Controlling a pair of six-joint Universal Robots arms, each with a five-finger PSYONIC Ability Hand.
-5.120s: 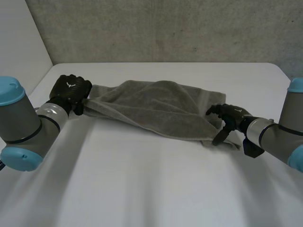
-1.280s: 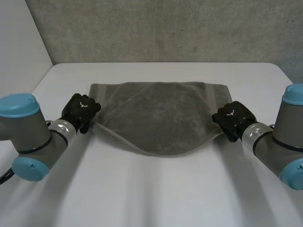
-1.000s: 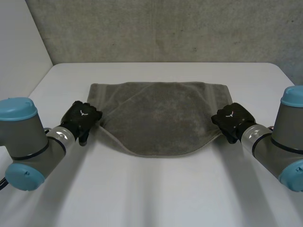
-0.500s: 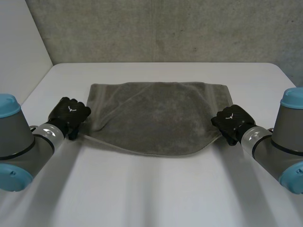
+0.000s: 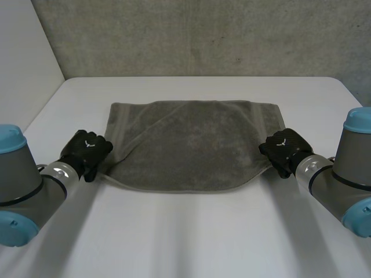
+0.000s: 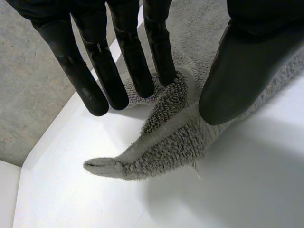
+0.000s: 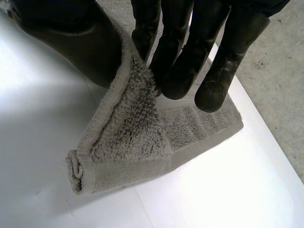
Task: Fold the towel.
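1. The left hand [image 6: 123, 28] has its fingers [image 6: 160, 52] held straight. The one nearest the thumb [image 6: 237, 71] pinches a raised ridge of the towel [image 6: 166, 137] against it, and the other fingers stretch out alongside.
2. Just past those fingertips, the towel's corner lies flat on the white counter [image 6: 237, 190], with its tip pointing away from the thumb.
3. The right hand [image 7: 199, 19] is grasping as well. Its fingers [image 7: 173, 61] press an upright fold of the towel [image 7: 128, 137] against its thumb [image 7: 66, 42].
4. Beyond the right fingertips, that corner runs down to the counter [image 7: 213, 190] and ends in a small rolled tip.
5. Between the two sets of fingers, the grey towel [image 5: 191, 145] lies spread on the counter [image 5: 191, 231]. The left hand [image 5: 87, 152] is at one end of its nearer edge and the right hand [image 5: 282, 147] at the other. That edge bows outward between them, while the far edge lies straight, well beyond the fingers.
6. Behind each hand, its arm reaches back, the left arm [image 5: 23, 179] and the right arm [image 5: 342, 179]. Past the counter's far side stands a grey concrete wall [image 5: 203, 35].
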